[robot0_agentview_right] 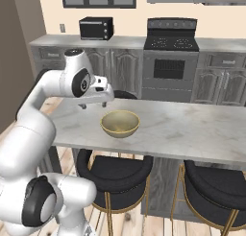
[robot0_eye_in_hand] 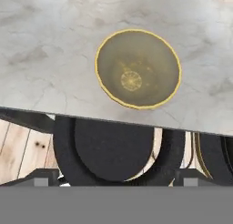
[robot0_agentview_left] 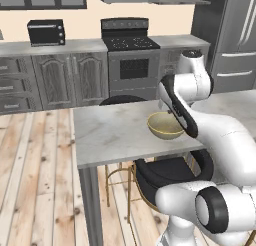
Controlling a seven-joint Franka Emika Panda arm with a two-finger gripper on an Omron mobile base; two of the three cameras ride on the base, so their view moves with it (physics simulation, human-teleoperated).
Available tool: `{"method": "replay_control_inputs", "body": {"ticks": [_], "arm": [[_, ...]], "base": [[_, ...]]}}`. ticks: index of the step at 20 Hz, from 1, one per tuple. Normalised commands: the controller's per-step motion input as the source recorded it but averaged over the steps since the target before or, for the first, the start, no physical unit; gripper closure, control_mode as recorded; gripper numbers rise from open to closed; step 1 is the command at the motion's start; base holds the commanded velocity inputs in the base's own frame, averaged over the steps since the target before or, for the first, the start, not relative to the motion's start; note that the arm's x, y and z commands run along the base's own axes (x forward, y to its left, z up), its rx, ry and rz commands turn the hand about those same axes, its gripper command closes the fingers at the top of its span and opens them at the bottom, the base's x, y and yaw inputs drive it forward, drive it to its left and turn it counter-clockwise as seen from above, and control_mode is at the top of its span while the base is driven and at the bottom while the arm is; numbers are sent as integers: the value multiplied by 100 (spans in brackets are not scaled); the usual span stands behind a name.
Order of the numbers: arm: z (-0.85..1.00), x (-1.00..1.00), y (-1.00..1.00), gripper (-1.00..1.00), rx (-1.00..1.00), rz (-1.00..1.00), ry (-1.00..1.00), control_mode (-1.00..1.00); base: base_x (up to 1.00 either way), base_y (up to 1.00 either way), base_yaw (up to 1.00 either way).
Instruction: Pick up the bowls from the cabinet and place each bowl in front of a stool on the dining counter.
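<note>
Marble table (robot0_agentview_right: 192,129) carries the tan bowl (robot0_agentview_right: 120,123) above a stool (robot0_agentview_right: 115,175); fingers (robot0_agentview_right: 92,104) spread, empty, could clip its rim withdrawing.

A tan-olive bowl with a golden rim (robot0_agentview_right: 120,123) sits upright on the marble counter (robot0_agentview_right: 192,129), directly above one of two black padded stools (robot0_agentview_right: 117,175), with the white arm's claw (robot0_agentview_right: 94,103) hovering just beside it, apart.
</note>
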Motion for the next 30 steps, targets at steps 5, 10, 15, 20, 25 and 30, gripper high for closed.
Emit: {"method": "replay_control_inputs", "body": {"ticks": [5,10,15,20,25,30], "arm": [[54,-76,-31,-100,17,-49,18,-100],[12,-98,-5,-100,18,-30,-1,-100],[2,-100,-6,-100,3,-4,-19,-100],[0,-100,-6,-100,-18,0,-20,-100],[0,-64,22,-100,8,9,-15,-100],[0,-67,28,-100,7,10,-10,-100]], "base": [[0,0,0],[0,0,0],[0,0,0],[0,0,0],[0,0,0],[0,0,0]]}}
